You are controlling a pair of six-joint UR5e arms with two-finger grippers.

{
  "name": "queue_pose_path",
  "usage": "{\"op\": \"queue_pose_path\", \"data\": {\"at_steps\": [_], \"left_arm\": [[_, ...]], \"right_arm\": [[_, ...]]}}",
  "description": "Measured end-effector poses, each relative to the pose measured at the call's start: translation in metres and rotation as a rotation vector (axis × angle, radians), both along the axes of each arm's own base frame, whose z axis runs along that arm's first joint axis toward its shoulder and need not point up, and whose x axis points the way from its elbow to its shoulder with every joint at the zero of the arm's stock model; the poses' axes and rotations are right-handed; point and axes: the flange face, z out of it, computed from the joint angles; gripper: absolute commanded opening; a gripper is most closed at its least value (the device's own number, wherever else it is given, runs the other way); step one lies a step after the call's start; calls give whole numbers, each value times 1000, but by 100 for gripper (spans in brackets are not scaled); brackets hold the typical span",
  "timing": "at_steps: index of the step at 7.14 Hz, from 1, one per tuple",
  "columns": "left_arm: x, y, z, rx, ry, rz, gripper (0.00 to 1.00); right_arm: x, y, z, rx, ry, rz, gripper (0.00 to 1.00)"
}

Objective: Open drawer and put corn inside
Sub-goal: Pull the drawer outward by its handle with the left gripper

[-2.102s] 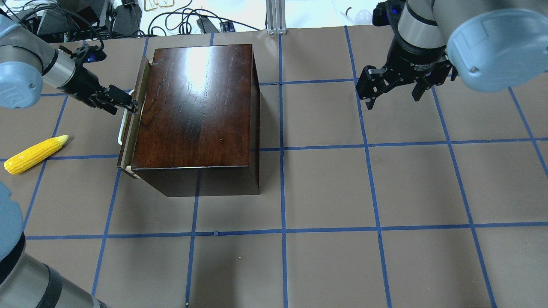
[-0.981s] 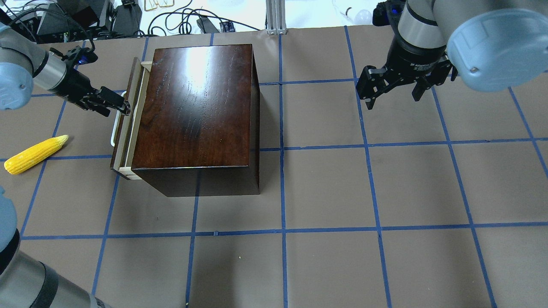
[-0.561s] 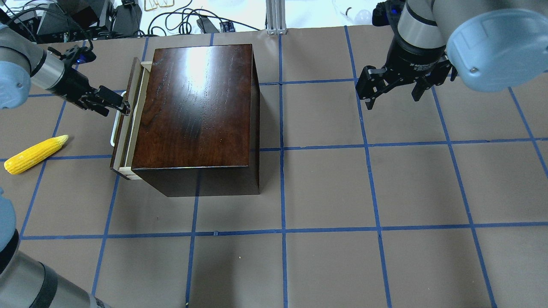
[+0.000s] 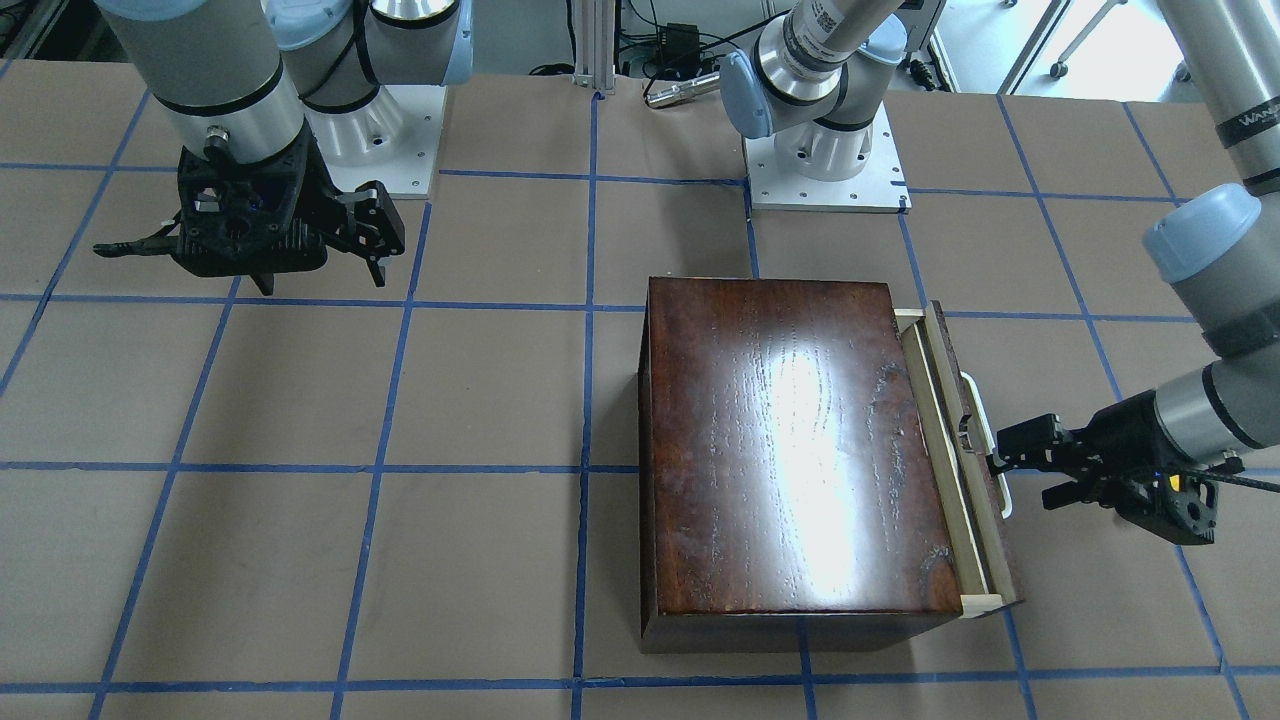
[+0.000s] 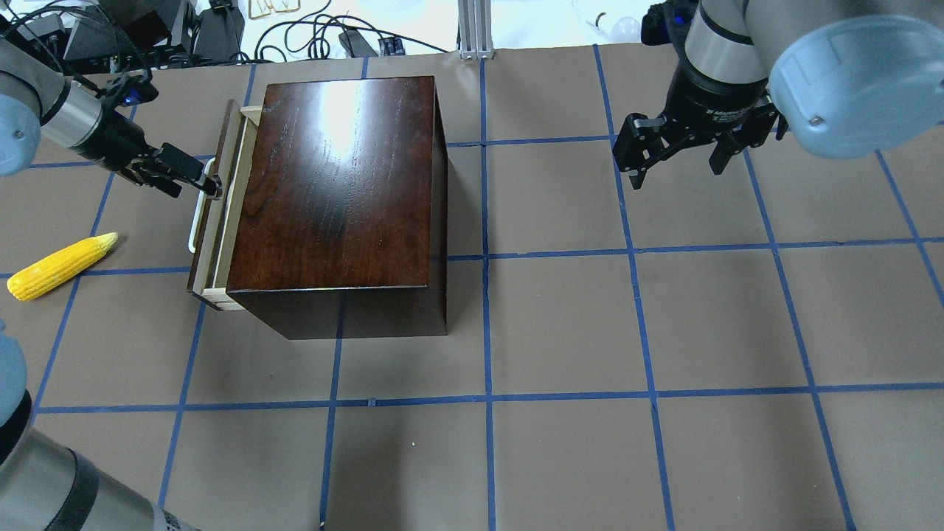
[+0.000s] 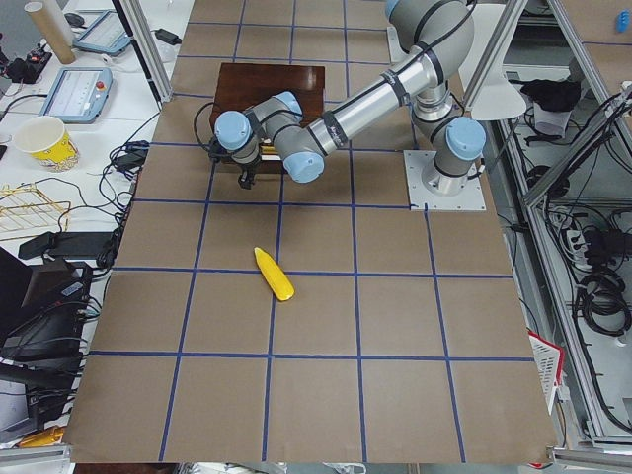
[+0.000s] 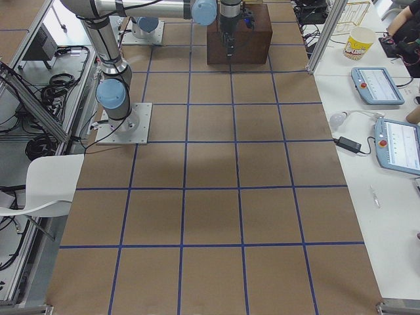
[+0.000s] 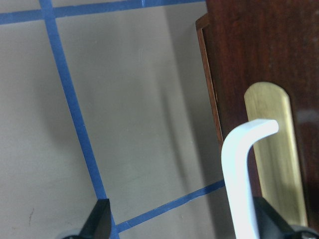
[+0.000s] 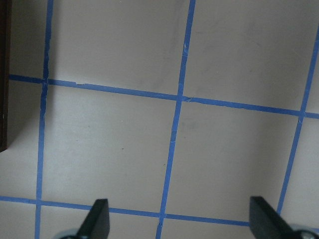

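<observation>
The dark-brown box (image 5: 339, 184) stands left of the table's middle. Its drawer (image 5: 212, 228) is pulled out a narrow gap on the box's left side, so a pale wood strip shows. My left gripper (image 5: 209, 182) is open at the white loop handle (image 5: 194, 225). In the left wrist view the handle (image 8: 243, 174) lies between the fingers, close to the right one (image 8: 266, 221). The corn (image 5: 63, 266) lies on the table left of the drawer, apart from it. My right gripper (image 5: 676, 175) is open and empty above the table's far right.
Cables and gear lie beyond the table's far edge, with an aluminium post (image 5: 476, 29) at the middle. The arm bases (image 4: 825, 160) stand on the robot's side of the box. Blue tape lines grid the brown table (image 5: 590, 332).
The drawer has slid out to the left by a narrow gap, with my left gripper moving left at the handle. The corn and the right arm have not moved.
</observation>
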Motion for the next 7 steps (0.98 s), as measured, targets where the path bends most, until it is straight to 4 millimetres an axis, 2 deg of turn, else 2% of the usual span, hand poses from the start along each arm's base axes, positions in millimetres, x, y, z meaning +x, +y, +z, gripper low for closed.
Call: {"op": "queue_pose_path", "data": {"at_steps": [4,7], "left_arm": [[27,3,-4,-21,-27,-51,100],[39,-4,3,-27,-63,-76,100]], "right_arm": [[-1,0,0,0,0,-1,100],[0,0,0,0,0,1,100]]}}
